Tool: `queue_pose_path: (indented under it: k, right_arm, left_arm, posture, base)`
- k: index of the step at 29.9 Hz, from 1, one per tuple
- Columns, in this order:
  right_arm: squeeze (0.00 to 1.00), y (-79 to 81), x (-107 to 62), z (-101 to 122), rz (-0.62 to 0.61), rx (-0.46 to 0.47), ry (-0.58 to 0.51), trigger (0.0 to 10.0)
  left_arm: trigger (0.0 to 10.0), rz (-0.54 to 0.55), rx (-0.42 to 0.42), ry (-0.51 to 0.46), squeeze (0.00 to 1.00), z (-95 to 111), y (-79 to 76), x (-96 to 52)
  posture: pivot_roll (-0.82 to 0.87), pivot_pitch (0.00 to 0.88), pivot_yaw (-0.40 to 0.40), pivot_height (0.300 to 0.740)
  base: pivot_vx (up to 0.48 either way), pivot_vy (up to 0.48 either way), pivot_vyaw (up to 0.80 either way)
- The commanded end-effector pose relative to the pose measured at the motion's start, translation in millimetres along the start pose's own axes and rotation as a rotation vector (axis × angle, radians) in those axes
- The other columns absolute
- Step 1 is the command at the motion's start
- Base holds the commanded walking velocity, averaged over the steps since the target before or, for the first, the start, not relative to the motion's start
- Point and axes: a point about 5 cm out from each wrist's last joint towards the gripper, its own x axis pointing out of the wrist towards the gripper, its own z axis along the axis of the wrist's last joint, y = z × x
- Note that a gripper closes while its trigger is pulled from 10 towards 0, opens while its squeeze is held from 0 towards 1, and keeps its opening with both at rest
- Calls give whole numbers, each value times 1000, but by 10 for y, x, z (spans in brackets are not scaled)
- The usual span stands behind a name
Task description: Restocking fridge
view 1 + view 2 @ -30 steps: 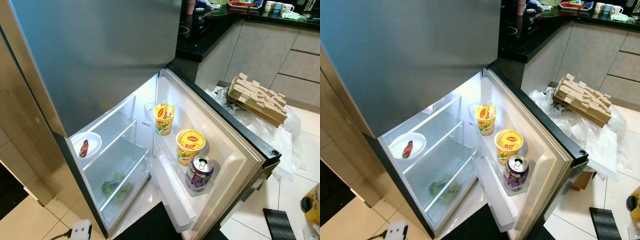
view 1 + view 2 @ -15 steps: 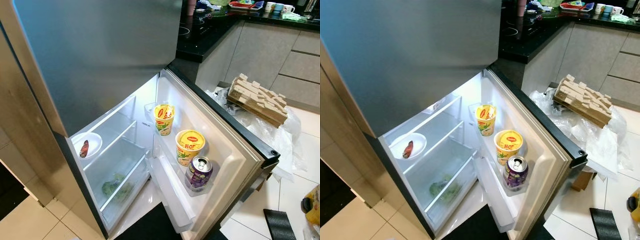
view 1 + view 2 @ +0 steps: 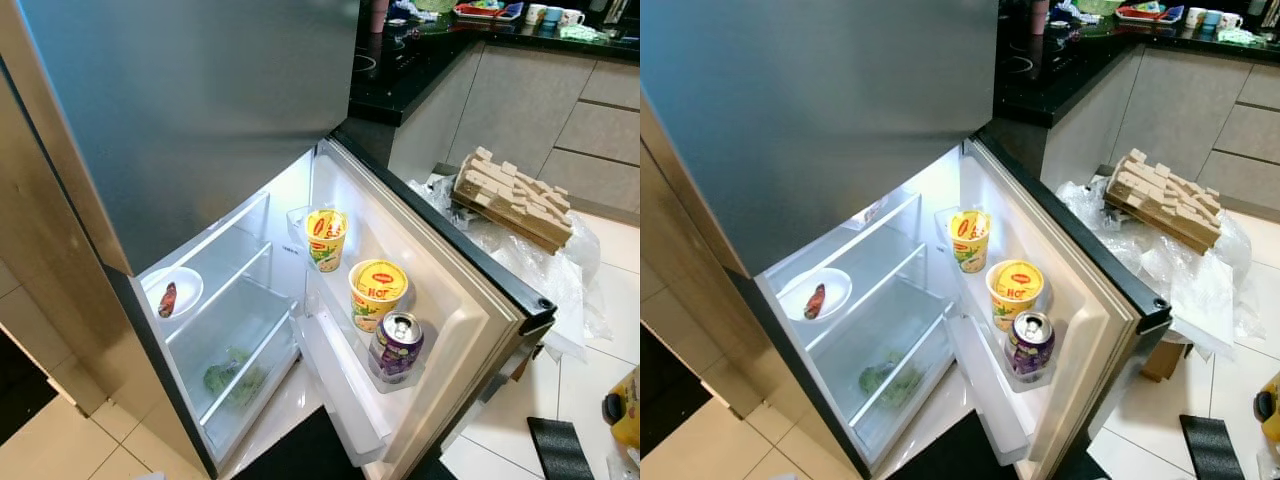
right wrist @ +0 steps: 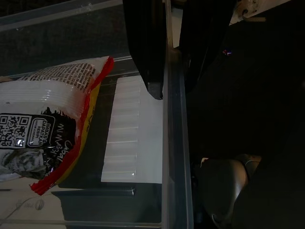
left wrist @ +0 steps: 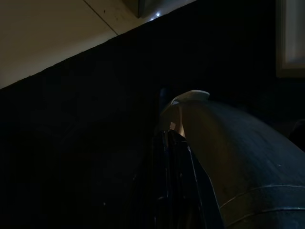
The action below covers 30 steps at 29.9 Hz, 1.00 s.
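Note:
The fridge's lower door [image 3: 470,300] stands wide open. Its door shelf holds a tall yellow noodle cup [image 3: 326,238], a wider yellow noodle cup [image 3: 378,293] and a purple drink can [image 3: 397,345] in a row. Inside, a white bowl [image 3: 172,292] with a red piece of food sits on a shelf, and leafy greens [image 3: 232,372] lie in the drawer below. My right gripper [image 4: 172,90] grips the side wall of a clear plastic bin [image 4: 167,191], next to a white snack packet [image 4: 45,124] with a red and yellow edge. My left gripper [image 5: 167,143] hangs in the dark.
A black mat [image 3: 300,450] lies on the tile floor before the fridge. To the right, a stack of wooden blocks [image 3: 512,196] rests on crumpled plastic sheeting [image 3: 540,265]. A black countertop [image 3: 400,70] runs behind the door. A dark flat object [image 3: 558,447] lies on the floor at lower right.
A white object at the bottom left edge of the eye views has dropped out of the picture. The fridge contents have not moved.

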Motion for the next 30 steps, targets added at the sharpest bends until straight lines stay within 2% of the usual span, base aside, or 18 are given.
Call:
queue_pose_path:
  k: [1, 30]
  right_arm:
    - [0, 0, 0, 20, -7, 4, -6, 10000]
    - [0, 13, 2, 10, -2, 4, -7, 10000]
  left_arm:
    - [10000, 8, 14, 50, 0, -113, 19, -22]
    - [10000, -11, 43, 61, 0, -127, -26, -13]
  posture:
    - [-39, 0, -26, 740]
    - [-40, 0, -23, 740]
  base:
    - [-296, 0, 0]
    - [-314, 0, 0]
